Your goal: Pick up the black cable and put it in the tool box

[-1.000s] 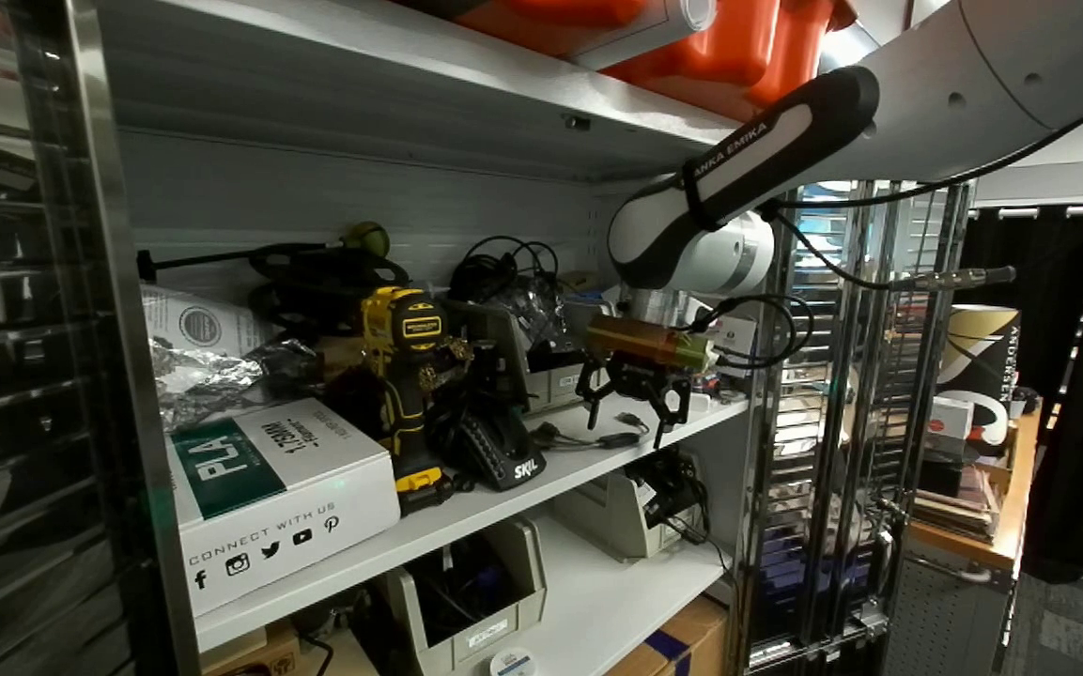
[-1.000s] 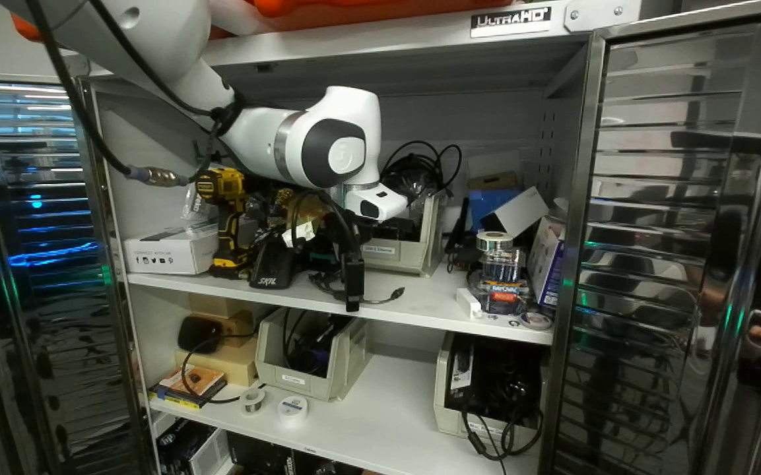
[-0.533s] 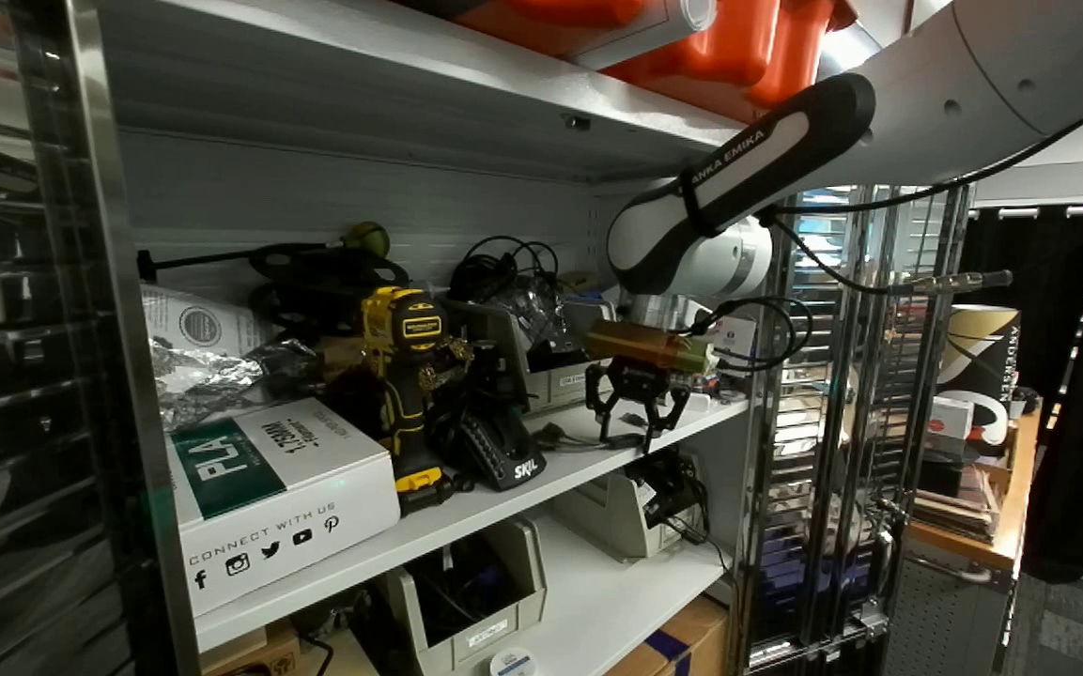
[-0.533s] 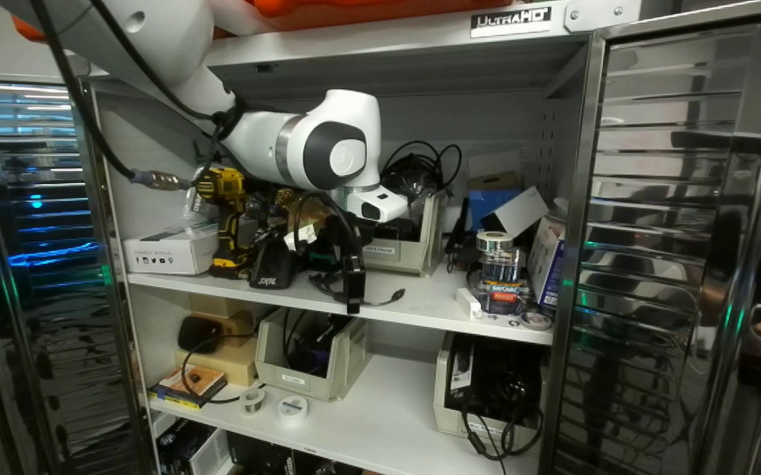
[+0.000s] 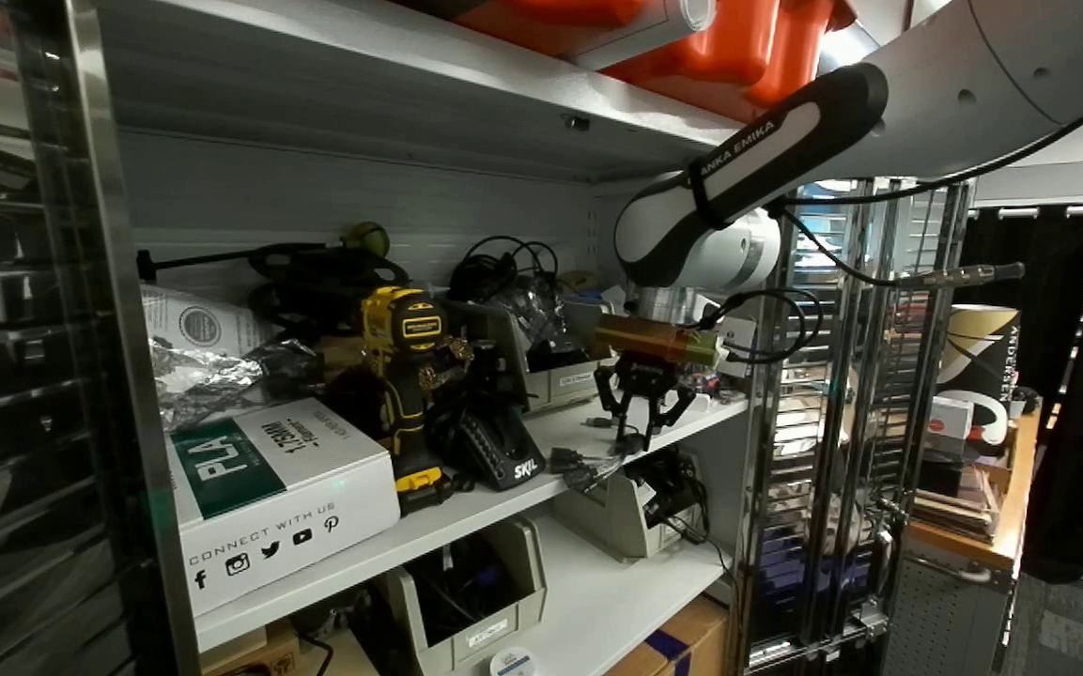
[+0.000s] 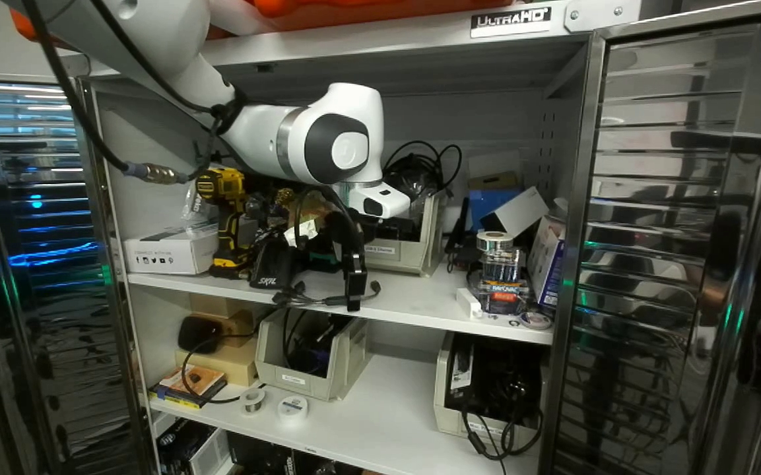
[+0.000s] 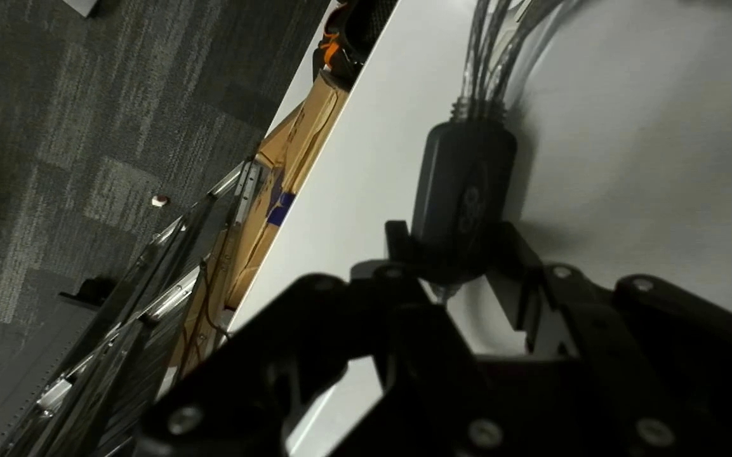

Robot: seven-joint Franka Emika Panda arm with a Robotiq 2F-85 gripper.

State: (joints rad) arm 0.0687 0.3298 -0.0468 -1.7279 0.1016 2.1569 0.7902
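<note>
My gripper (image 7: 453, 249) is shut on the dark moulded body of the black cable (image 7: 467, 181), one finger against each side. Clear-sheathed strands run out of the body's far end in the wrist view. White shelf lies below it. In an exterior view the gripper (image 5: 635, 439) is at the front edge of the upper shelf, with the cable's plugs (image 5: 583, 467) overlapping that edge. The cable (image 6: 314, 301) sticks out on both sides of the finger in an exterior view. Which container is the tool box I cannot tell; beige bins (image 6: 393, 256) stand on the lower shelf (image 6: 314, 382) and behind the gripper.
A yellow drill (image 5: 405, 394), a SKIL charger (image 5: 494, 446) and a white PLA box (image 5: 287, 507) crowd the shelf beside the gripper. Another bin (image 6: 446, 422) overflows with cables below. Batteries (image 6: 502, 280) stand on the same upper shelf. Metal doors (image 6: 677, 231) flank the cabinet.
My gripper went from open to shut on the cable, dipping slightly and then rising. The cable's plug ends shifted forward over the shelf edge.
</note>
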